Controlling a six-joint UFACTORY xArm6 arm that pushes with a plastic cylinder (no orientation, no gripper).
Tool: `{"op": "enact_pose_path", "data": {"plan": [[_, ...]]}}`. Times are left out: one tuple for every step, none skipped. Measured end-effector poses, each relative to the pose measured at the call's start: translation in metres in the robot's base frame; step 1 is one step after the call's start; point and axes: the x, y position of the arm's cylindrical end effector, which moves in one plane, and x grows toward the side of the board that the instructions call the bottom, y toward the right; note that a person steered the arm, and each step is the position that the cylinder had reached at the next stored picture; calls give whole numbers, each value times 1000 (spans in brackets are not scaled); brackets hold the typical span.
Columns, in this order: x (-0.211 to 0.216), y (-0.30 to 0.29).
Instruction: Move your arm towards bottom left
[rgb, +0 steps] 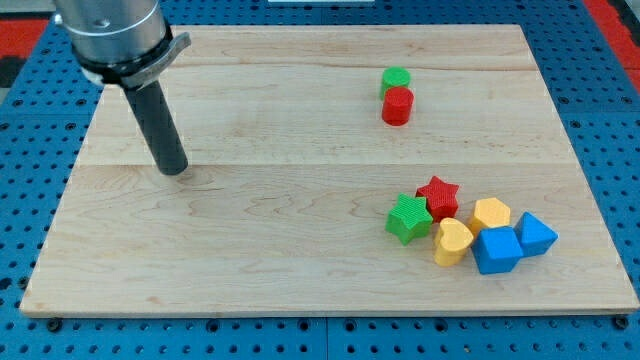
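My tip (174, 170) rests on the wooden board (250, 260) at the view's left, a little above mid-height, far from all blocks. A green cylinder (395, 78) and a red cylinder (397, 106) touch each other near the view's top right of centre. A cluster lies at the bottom right: a green star (408, 218), a red star (438, 197), a yellow heart-like block (453, 242), a yellow hexagon-like block (491, 213), a blue cube (496, 250) and a blue pointed block (535, 235).
The board lies on a blue perforated table (610, 130). The arm's grey body (110, 35) hangs over the board's top left corner.
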Motion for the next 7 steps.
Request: {"op": "enact_pose_path", "data": {"plan": [[32,10],[50,18],[50,18],[53,25],[60,26],[62,25],[63,25]]}}
